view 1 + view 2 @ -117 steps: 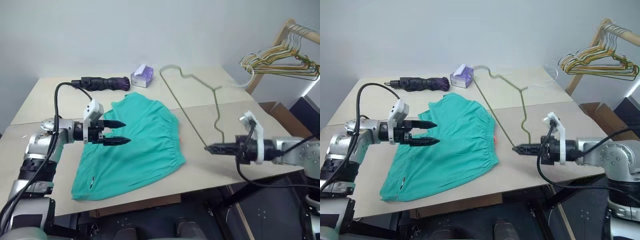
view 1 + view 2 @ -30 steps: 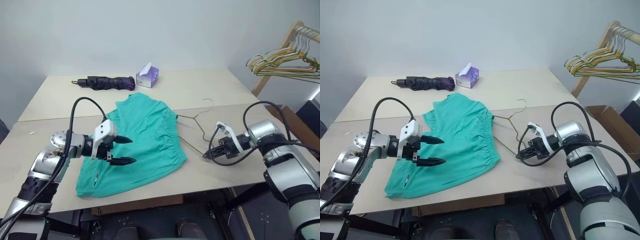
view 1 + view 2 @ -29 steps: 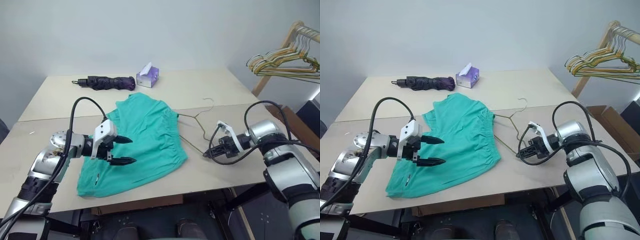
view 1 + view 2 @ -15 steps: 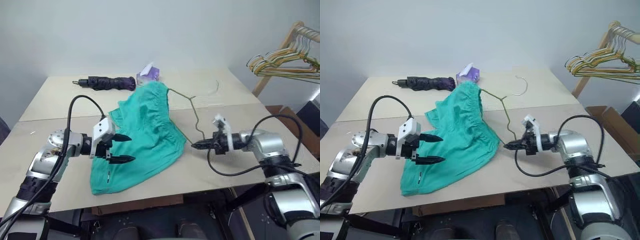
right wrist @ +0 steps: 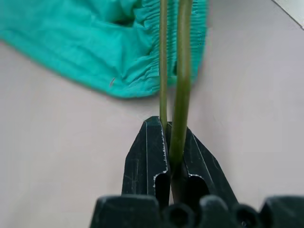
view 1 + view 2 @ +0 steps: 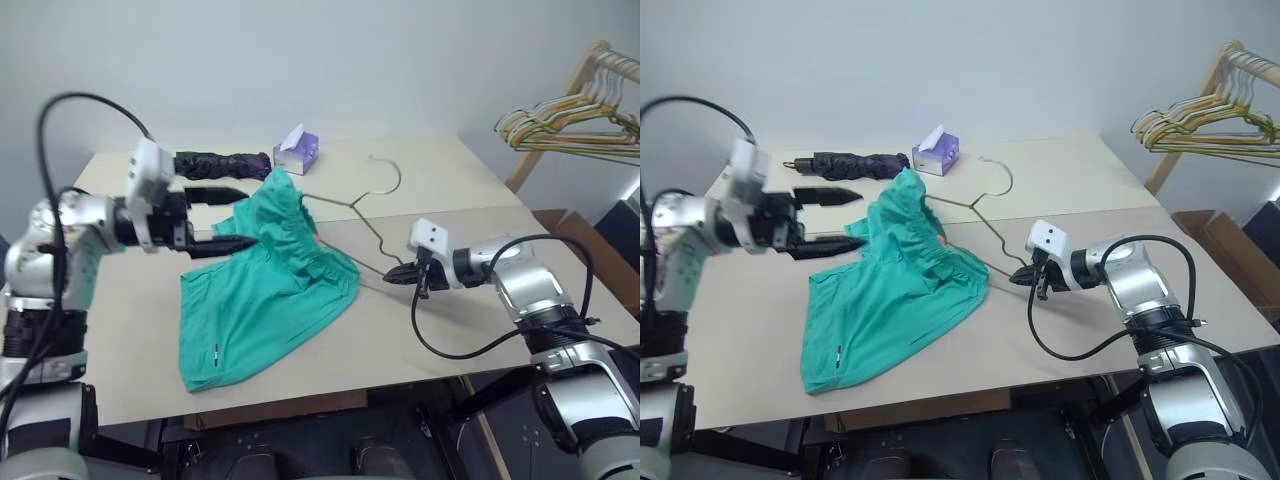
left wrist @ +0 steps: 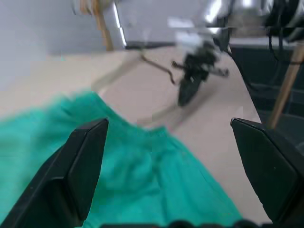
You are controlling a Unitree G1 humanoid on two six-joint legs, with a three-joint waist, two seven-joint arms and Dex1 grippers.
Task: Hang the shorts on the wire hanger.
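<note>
Now I see my right gripper (image 6: 1018, 277) pinched tight on one corner of the wire hanger (image 6: 975, 212). The hanger's far end pokes into the shorts (image 6: 902, 280) and lifts their waistband off the table (image 6: 1060, 335); the rest of the cloth lies flat, near the front edge. My left gripper (image 6: 845, 218) hangs above the shorts with its fingers spread wide, holding nothing. The table's right side is bare. I see a small white tag (image 6: 837, 350) on the shorts, too tiny to read.
</note>
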